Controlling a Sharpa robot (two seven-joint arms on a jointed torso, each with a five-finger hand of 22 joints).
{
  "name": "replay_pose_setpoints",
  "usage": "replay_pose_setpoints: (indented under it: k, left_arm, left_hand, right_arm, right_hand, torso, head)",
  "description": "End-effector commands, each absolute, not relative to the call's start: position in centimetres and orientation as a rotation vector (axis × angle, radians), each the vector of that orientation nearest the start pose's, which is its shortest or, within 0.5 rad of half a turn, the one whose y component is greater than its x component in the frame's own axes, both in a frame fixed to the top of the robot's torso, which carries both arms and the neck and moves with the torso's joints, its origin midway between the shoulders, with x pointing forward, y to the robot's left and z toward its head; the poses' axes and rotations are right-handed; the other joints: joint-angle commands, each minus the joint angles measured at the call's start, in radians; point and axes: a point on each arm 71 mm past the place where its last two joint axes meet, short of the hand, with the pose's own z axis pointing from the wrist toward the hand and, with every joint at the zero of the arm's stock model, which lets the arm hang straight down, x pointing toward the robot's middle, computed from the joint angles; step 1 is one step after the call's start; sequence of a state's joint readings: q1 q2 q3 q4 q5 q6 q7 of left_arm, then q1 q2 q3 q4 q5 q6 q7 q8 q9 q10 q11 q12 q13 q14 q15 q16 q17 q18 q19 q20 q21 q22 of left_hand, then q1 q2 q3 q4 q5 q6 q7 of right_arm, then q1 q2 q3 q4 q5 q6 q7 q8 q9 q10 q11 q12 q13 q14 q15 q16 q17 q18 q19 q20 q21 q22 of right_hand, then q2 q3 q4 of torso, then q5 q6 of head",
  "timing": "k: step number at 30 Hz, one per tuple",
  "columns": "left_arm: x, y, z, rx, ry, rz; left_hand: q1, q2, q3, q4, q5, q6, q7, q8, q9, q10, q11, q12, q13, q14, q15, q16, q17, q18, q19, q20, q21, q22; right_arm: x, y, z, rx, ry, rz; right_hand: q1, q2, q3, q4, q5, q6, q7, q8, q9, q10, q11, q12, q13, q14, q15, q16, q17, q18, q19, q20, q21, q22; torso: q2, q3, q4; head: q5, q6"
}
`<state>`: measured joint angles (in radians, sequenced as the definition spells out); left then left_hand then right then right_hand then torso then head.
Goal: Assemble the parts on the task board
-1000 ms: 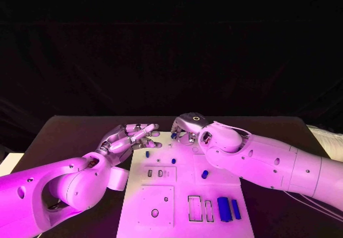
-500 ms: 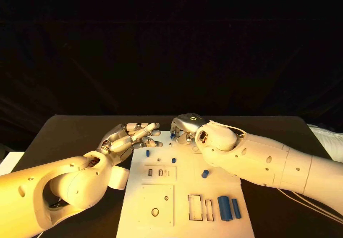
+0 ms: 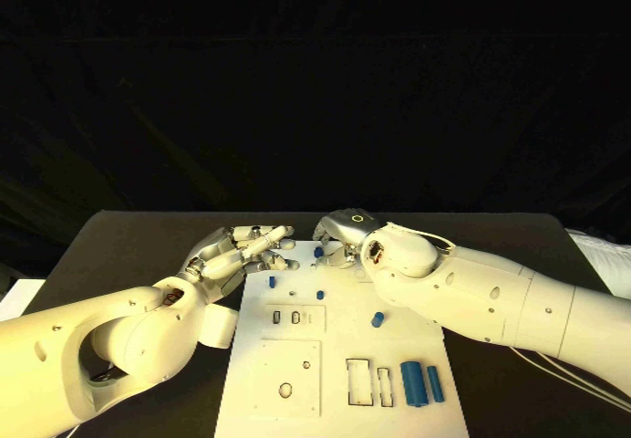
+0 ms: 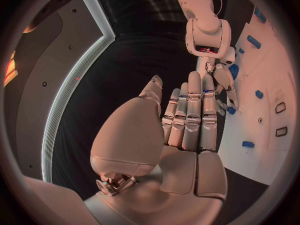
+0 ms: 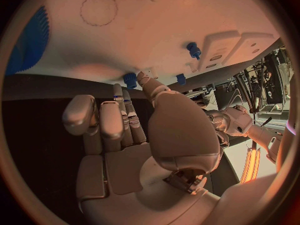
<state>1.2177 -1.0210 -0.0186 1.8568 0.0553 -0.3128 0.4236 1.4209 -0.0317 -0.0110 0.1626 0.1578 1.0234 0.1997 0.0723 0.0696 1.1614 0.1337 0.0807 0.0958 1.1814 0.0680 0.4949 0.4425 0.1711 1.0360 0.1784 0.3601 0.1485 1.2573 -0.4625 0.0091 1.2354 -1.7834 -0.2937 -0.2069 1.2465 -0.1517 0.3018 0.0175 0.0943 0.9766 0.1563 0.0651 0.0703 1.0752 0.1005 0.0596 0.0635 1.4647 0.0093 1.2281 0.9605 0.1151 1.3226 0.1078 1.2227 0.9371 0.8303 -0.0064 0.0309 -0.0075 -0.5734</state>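
White task board (image 3: 345,342) | blue parts (image 3: 419,382) loose | left robot hand (image 3: 244,253) spread, empty | right robot hand (image 3: 339,239) grasp unclear

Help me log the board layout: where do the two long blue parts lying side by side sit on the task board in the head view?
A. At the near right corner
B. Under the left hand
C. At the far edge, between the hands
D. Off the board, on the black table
A: the two long blue parts lie side by side on the task board at its near right corner, next to the rectangular slots.
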Motion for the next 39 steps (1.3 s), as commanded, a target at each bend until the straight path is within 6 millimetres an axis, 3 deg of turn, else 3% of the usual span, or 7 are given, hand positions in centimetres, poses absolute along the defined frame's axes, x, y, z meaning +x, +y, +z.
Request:
replay_pose_setpoints:
  k: [1, 9, 13, 22, 26, 29, 39]
  left_arm:
    - [42.6, 19.6, -13.3, -1.099, 1.413, -1.766]
    - [42.6, 19.9, -13.3, -1.1, 1.411, -1.76]
    - [42.6, 20.0, -13.3, -1.101, 1.411, -1.758]
    - [42.6, 20.1, -13.3, -1.103, 1.411, -1.757]
    - [42.6, 20.1, -13.3, -1.103, 1.413, -1.759]
    - [42.6, 20.0, -13.3, -1.103, 1.414, -1.759]
    - [42.7, 20.0, -13.4, -1.103, 1.415, -1.759]
  left_hand:
    - [0.001, 0.01, -0.003, -0.003, -0.004, -0.004, 0.001, -0.006, -0.001, -0.006, 0.0, -0.006, 0.001, -0.008, 0.0, 0.007, 0.001, 0.01, -0.005, 0.0, 0.001, 0.002]
    - [0.001, 0.01, -0.003, -0.004, -0.005, -0.005, 0.002, -0.006, -0.001, -0.007, 0.0, -0.007, 0.001, -0.011, 0.0, 0.007, 0.002, 0.01, -0.006, 0.001, 0.001, 0.001]
    - [0.001, 0.01, -0.003, -0.004, -0.005, -0.005, 0.002, -0.006, -0.001, -0.007, 0.0, -0.007, 0.001, -0.011, 0.0, 0.007, 0.002, 0.01, -0.006, 0.001, 0.001, 0.001]
    - [0.001, 0.011, -0.003, -0.004, -0.005, -0.005, 0.002, -0.006, -0.001, -0.007, 0.001, -0.007, 0.001, -0.012, 0.0, 0.007, 0.002, 0.01, -0.006, 0.001, 0.001, 0.001]
    - [0.001, 0.011, -0.003, -0.004, -0.005, -0.005, 0.002, -0.006, -0.001, -0.007, 0.001, -0.007, 0.001, -0.012, 0.0, 0.007, 0.002, 0.01, -0.007, 0.001, 0.001, 0.001]
    - [0.001, 0.011, -0.003, -0.004, -0.005, -0.005, 0.002, -0.006, -0.001, -0.007, 0.001, -0.007, 0.001, -0.012, 0.0, 0.007, 0.002, 0.01, -0.007, 0.001, 0.001, 0.001]
    - [0.001, 0.011, -0.003, -0.004, -0.005, -0.005, 0.002, -0.006, -0.001, -0.007, 0.001, -0.007, 0.001, -0.012, 0.0, 0.007, 0.002, 0.01, -0.007, 0.001, 0.001, 0.001]
  right_arm:
    - [53.5, -8.5, -14.4, -0.392, 1.423, 0.524]
    - [52.3, -11.8, -13.5, -0.308, 1.435, 0.569]
    - [51.7, -15.3, -12.9, -0.215, 1.506, 0.569]
    - [50.6, -20.6, -12.6, -0.085, 1.603, 0.498]
    - [50.6, -21.9, -12.8, -0.059, 1.64, 0.461]
    - [50.7, -22.4, -12.9, -0.05, 1.657, 0.441]
    - [51.1, -22.1, -13.5, -0.052, 1.681, 0.439]
  right_hand:
    - [0.035, 0.006, -0.064, 0.033, -0.001, -0.019, 0.002, -0.001, 0.001, -0.01, -0.002, 0.009, 0.004, 0.01, 0.003, -0.005, -0.009, 0.005, -0.004, 0.006, -0.007, -0.01]
    - [0.086, 0.028, -0.106, 0.07, 0.043, 0.019, -0.003, 0.011, 0.011, 0.056, -0.011, 0.044, 0.015, 0.017, -0.006, 0.007, 0.006, -0.001, 0.018, 0.0, 0.016, 0.024]
    - [0.109, 0.045, -0.085, 0.078, 0.085, 0.063, -0.015, 0.023, 0.018, 0.186, -0.038, 0.098, 0.04, 0.032, -0.026, 0.051, 0.07, -0.011, 0.048, -0.016, 0.057, 0.088]
    - [0.093, -0.018, -0.128, 0.106, 0.119, 0.043, -0.039, 0.004, 0.01, 0.374, -0.076, 0.261, 0.187, 0.051, -0.061, 0.134, 0.197, -0.038, 0.106, -0.057, 0.142, 0.229]
    - [0.14, 0.004, -0.248, 0.167, 0.137, 0.013, -0.04, 0.019, 0.011, 0.273, -0.067, 0.75, 0.744, 0.059, -0.044, 0.21, 0.318, -0.046, 0.122, -0.054, 0.182, 0.292]
    - [0.146, 0.0, -0.285, 0.21, 0.136, -0.008, -0.024, 0.011, 0.01, 0.294, -0.059, 0.93, 0.938, 0.066, -0.05, 0.237, 0.374, -0.053, 0.127, -0.039, 0.195, 0.315]
    - [0.165, 0.017, -0.306, 0.249, 0.163, 0.008, -0.025, 0.028, 0.018, 0.354, -0.059, 1.164, 1.184, 0.07, -0.044, 0.254, 0.409, -0.055, 0.131, -0.039, 0.207, 0.335]
  torso:
    - [0.0, 0.0013, 0.0012]
    - [-0.001, 0.001, -0.0034]
    - [-0.002, 0.0011, -0.0069]
    - [-0.005, 0.005, -0.0211]
    - [-0.004, 0.0056, -0.0192]
    - [-0.003, 0.0049, -0.0172]
    - [-0.001, 0.0043, -0.0157]
  head:
    - [0.0, 0.001]
    - [0.0, 0.005]
    - [-0.004, 0.006]
    - [0.0, 0.007]
    - [-0.001, 0.008]
    - [-0.004, 0.009]
    - [-0.004, 0.008]
